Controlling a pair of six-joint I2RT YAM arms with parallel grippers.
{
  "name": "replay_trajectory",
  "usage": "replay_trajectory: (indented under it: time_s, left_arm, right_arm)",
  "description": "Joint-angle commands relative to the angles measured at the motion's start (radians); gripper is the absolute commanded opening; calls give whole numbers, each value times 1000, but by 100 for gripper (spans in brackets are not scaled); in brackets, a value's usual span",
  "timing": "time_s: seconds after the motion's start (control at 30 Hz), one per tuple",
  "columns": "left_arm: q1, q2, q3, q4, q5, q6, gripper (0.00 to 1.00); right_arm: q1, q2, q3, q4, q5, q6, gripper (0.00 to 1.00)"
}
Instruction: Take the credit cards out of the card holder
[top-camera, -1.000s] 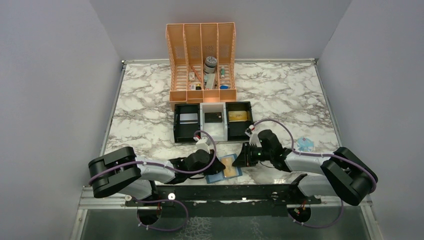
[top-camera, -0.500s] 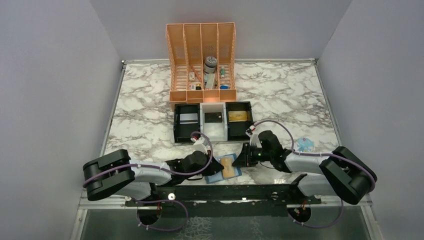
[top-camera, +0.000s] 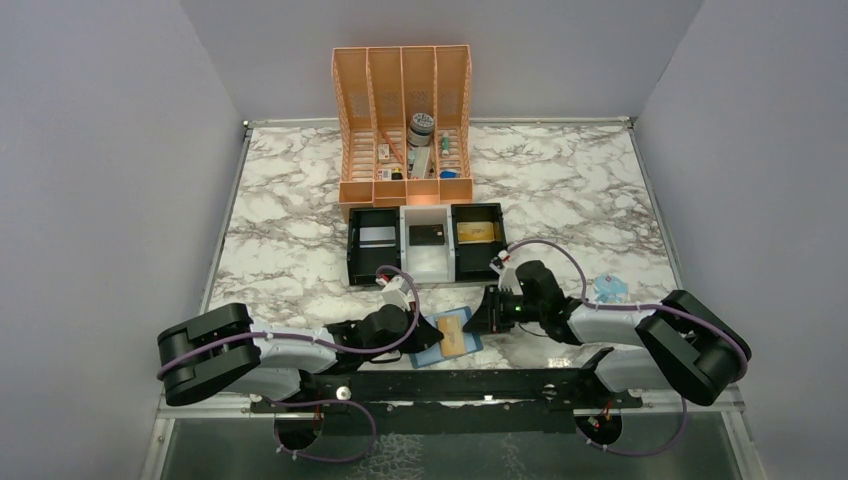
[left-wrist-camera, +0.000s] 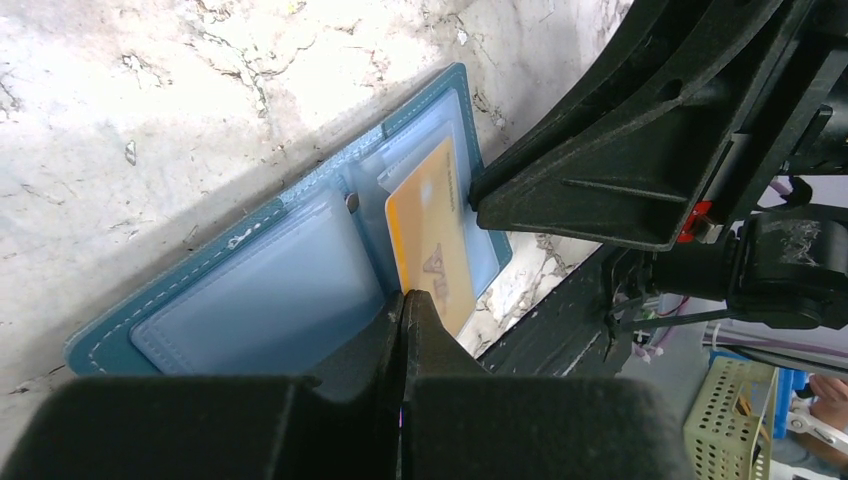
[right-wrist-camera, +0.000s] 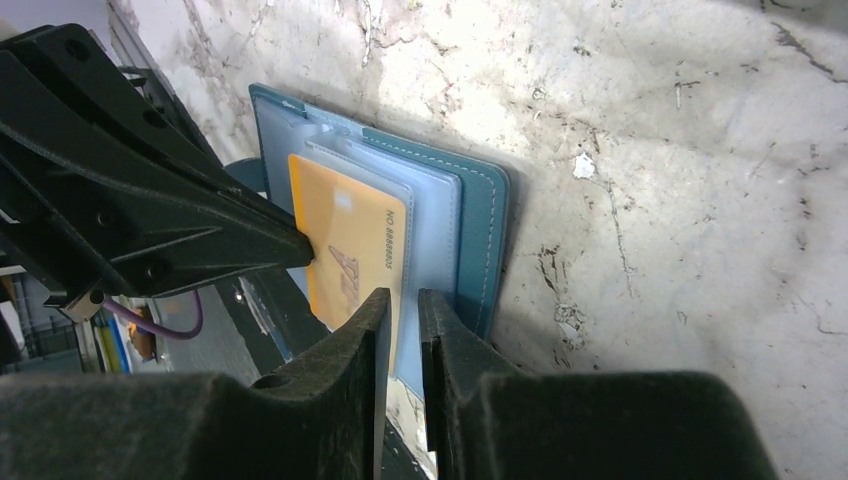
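**Holder** (left-wrist-camera: 250, 290): lies open and flat at the near edge of the tabletop (top-camera: 560, 190), about midway along it, between my two arms. One pocket panel looks empty. The other carries the card.

**Card** (left-wrist-camera: 432, 230): gold, lying in the clear pocket of the panel nearer my right arm. It looks partly drawn out, one end showing past the pocket mouth.

**Left gripper** (left-wrist-camera: 402, 305): fingers pressed together, tip against the card's edge. I cannot tell whether the card is caught between them or only touched.

**Right gripper** (right-wrist-camera: 403, 310): fingers almost together with a thin slit between. By my reading they stand slightly apart over the holder's pocket panel at the card's edge, with nothing clamped between them. One finger covers the card's corner.

**Step in hand, as I judge it:** draw the card out with the left while the right anchors the holder.

**Handling notes:**
- I test the left's grip with a small tug before committing.
- I pull straight along the pocket's line, low and flat, so the card does not bow or jam at the mouth.
- I check that the right, if it closes, pinches sleeve only. If the card is trapped in that clamp, it will not slide.
- If the holder drags along the tabletop with the card, I stop and re-seat the right.
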Motion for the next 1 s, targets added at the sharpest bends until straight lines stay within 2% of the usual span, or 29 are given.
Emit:
replay_trajectory:
  time_s: [0.0, 0.23, 0.4, 0.53, 0.73, 0.87, 0.97]
  left_arm:
    - [-3, -7, -13, -28, -30, 5, 1]
    - [-3, 30, 24, -27, -7, 24, 2]
    - [-3, 30, 26, -27, -13, 22, 4]
    - [-3, 24, 21, -27, -15, 18, 6]
    - [-3, 1, 8, -27, -13, 14, 13]
    - [-2, 11, 8, -21, -6, -5, 16]
    - [-4, 27, 15, -10, -2, -4, 15]
  right_arm:
    - [4, 17, -4, -92, 62, -52, 19]
    - [7, -87, 50, -135, -6, -74, 20]
    - [62, -101, 95, -139, -13, -67, 22]
    - [108, -37, 128, -141, 33, -60, 23]
    - [113, 12, 112, -215, 188, -42, 23]
    - [112, 15, 86, -204, 192, -33, 23]
    - [112, 24, 73, -189, 192, -27, 23]
